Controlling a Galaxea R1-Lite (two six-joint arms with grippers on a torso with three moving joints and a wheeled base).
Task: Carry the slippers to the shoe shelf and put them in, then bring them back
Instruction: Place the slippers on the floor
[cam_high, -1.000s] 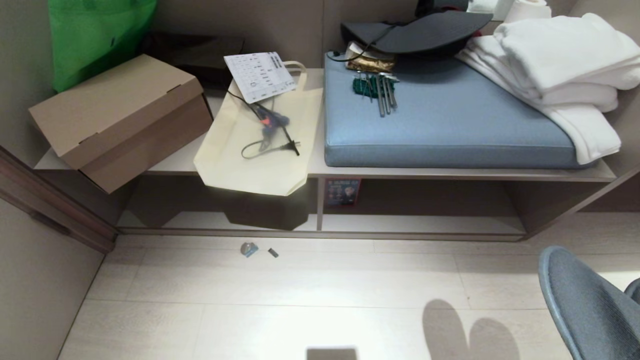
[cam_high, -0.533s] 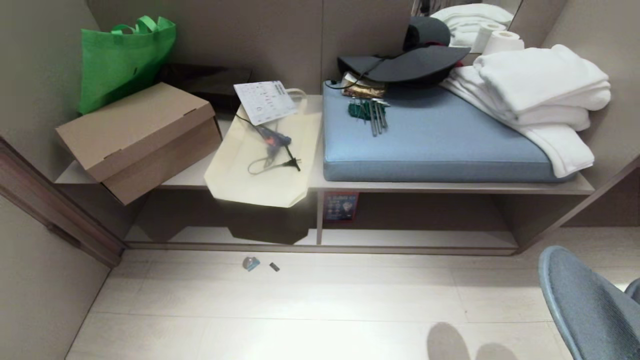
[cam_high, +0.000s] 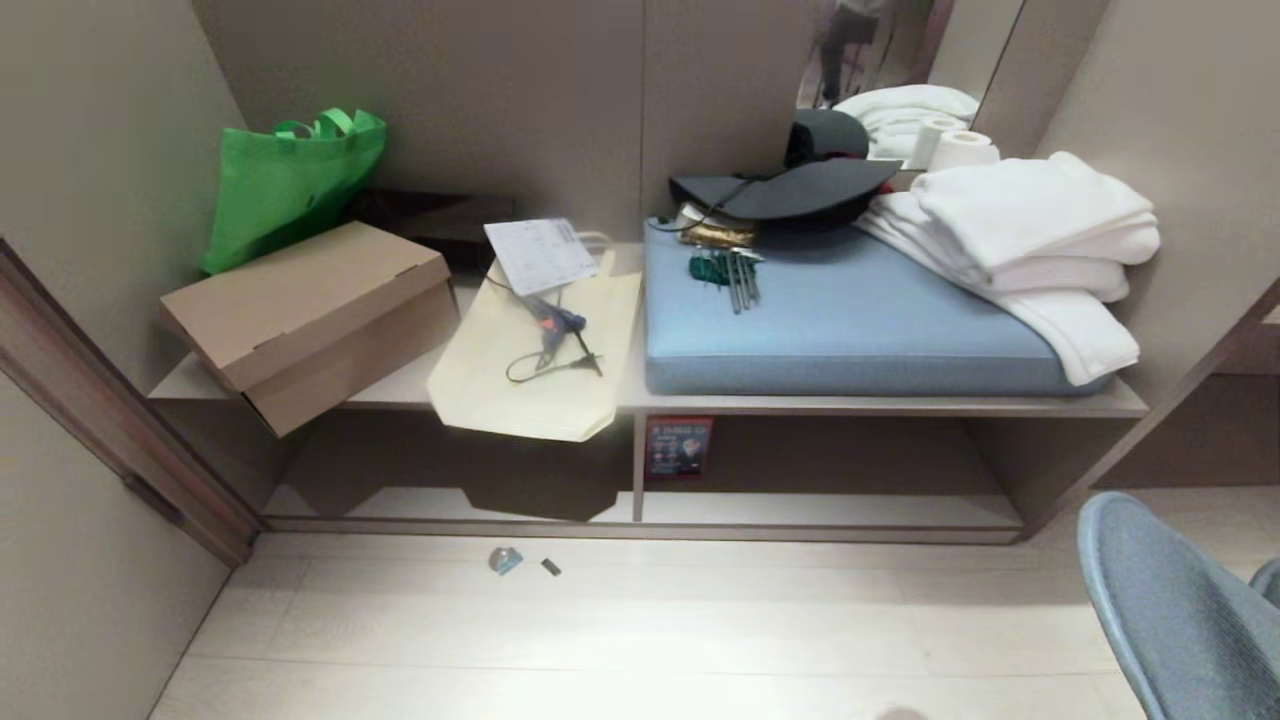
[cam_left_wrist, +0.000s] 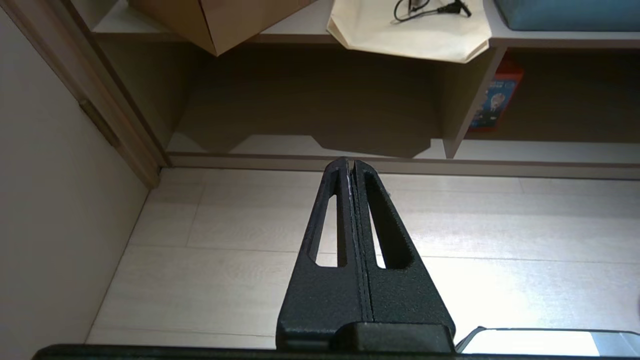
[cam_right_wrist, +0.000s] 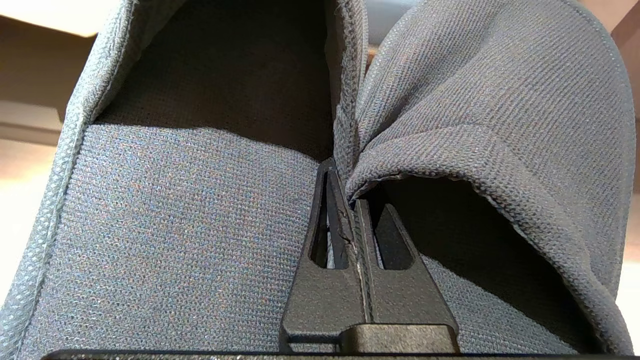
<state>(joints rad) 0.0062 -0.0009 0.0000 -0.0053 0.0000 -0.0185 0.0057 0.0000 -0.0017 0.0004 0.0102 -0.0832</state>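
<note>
On the left of the bench top, a green bag (cam_high: 290, 180) stands against the wall with a brown cardboard box (cam_high: 310, 315) in front of it, lid shut, one corner hanging past the board's edge. Next comes a flat cream tote bag (cam_high: 540, 370) lying on the board with a printed sheet (cam_high: 540, 255) and a corded tool (cam_high: 550, 325) on top of it. Then a blue cushion (cam_high: 850, 325) carries some metal tools (cam_high: 735, 275), a dark hat (cam_high: 790, 190) and a pile of folded white towels (cam_high: 1020, 240).

Below the board runs the shoe shelf (cam_high: 640, 505) — two low compartments split by an upright divider. Both look bare as far as can be seen, apart from a small red card (cam_high: 678, 447) just right of the divider.

The left gripper (cam_left_wrist: 352, 165) hangs over the pale floor (cam_high: 640, 630) in front of the left compartment, fingers pressed together, holding nothing.

The slippers (cam_right_wrist: 350, 125) are off the shelf, at the lower right of the head view — both pinched side by side in the right gripper (cam_right_wrist: 345, 195), its fingers clamped tight on the inner edges where the two meet.
</note>
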